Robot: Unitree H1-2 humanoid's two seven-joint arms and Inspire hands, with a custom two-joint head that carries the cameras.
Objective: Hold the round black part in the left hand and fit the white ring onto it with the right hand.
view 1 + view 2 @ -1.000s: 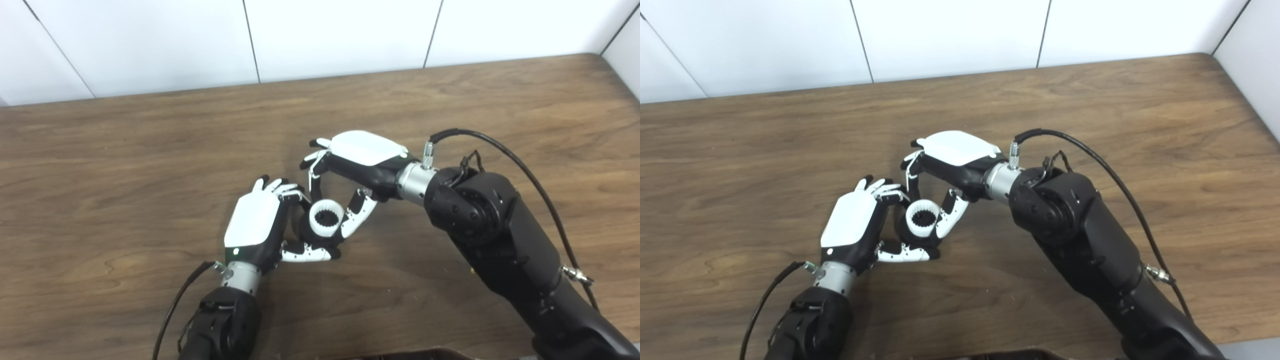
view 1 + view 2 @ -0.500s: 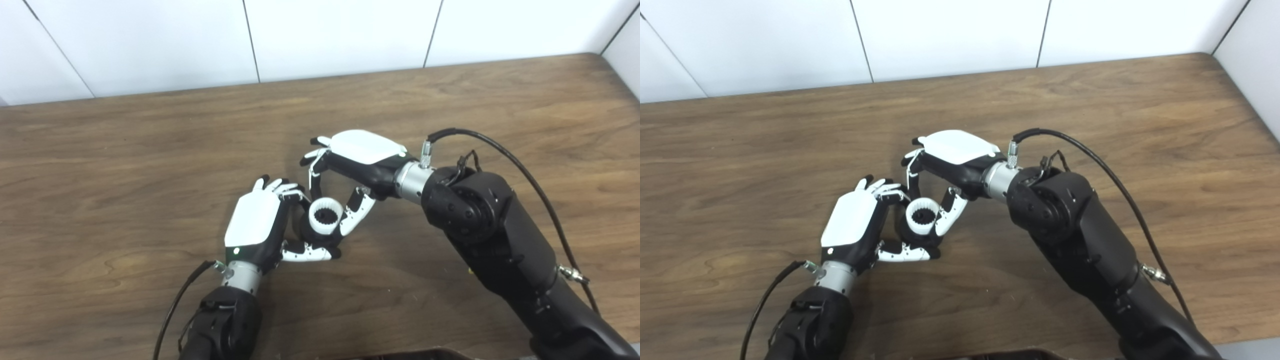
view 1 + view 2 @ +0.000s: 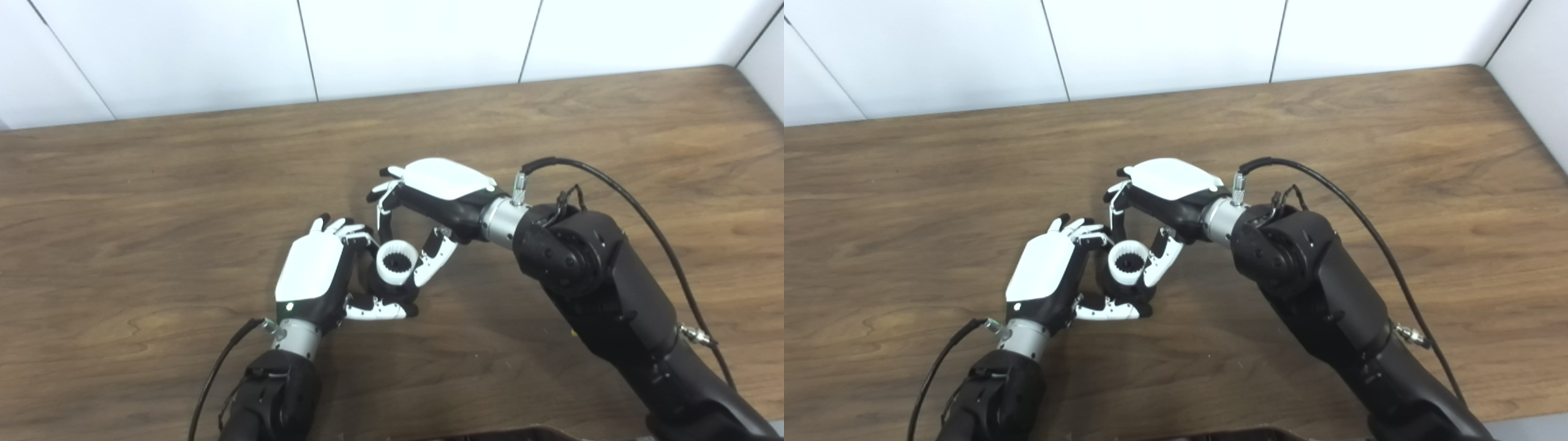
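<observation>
Left hand (image 3: 312, 272) closed around black part (image 3: 378, 286), just above wooden table (image 3: 153, 202). White ring (image 3: 396, 263) sits on the part's top, pinched between right hand (image 3: 438, 196) thumb and fingers.

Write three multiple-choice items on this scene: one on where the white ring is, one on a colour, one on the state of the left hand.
1. Where is the white ring?
A. alone at the table's far edge
B. on the round black part, between the two hands
C. on the robot's forearm

2. What colour is the table?
A. brown wood
B. green
C. white

3. What is the left hand doing?
A. lying flat, holding nothing
B. out of view
C. closed around the round black part

Key: 1 B, the ring sits on the black part, with the right hand fingers at its sides; 2 A, wood grain shows; 3 C, its fingers wrap the part.
</observation>
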